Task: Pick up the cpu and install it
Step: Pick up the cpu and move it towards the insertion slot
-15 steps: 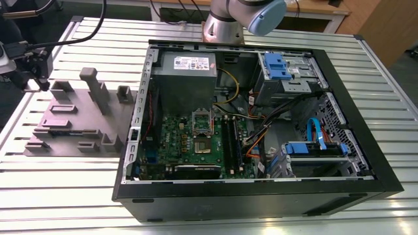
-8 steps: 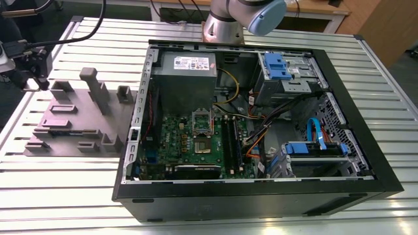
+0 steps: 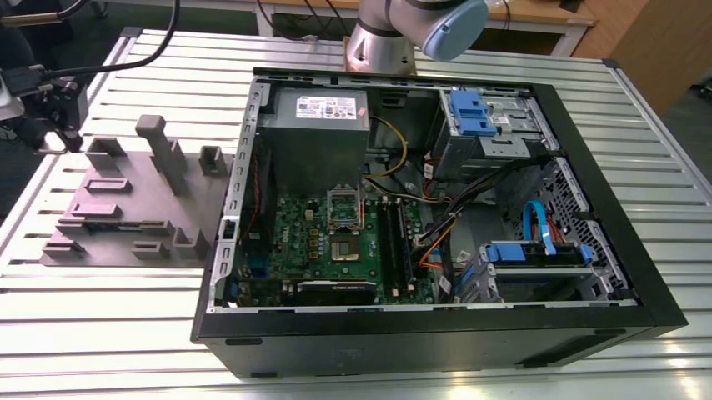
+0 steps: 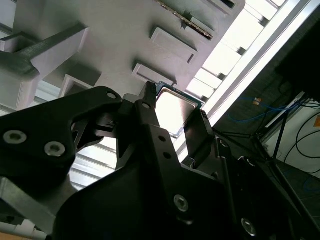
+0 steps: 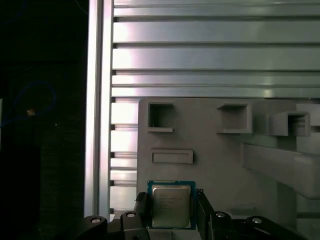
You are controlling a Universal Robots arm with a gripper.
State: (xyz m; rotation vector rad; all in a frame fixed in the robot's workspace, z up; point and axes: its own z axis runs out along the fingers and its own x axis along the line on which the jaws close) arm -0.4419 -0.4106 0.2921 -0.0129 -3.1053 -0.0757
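Resting on a slatted metal table (image 3: 100,308), a grey tray (image 3: 117,212) and an open computer case (image 3: 423,337) are seen. The cpu (image 5: 171,206) is clamped by its edges in the gripper (image 5: 171,197), over the tray. A dark floor (image 5: 45,165) is seen beyond the table's edge.

The cpu (image 5: 171,205), its metal top facing the camera, sits between the two black fingers (image 5: 141,209) of the gripper (image 5: 171,200), with one finger against each of two opposite edges. Beyond it lies a grey holder block (image 5: 210,150) with square pockets (image 5: 161,116) and a shallow rectangular recess (image 5: 172,156), resting on the ribbed aluminium bench (image 5: 200,55). Past the bench's edge rail (image 5: 100,100) the surroundings are dark.
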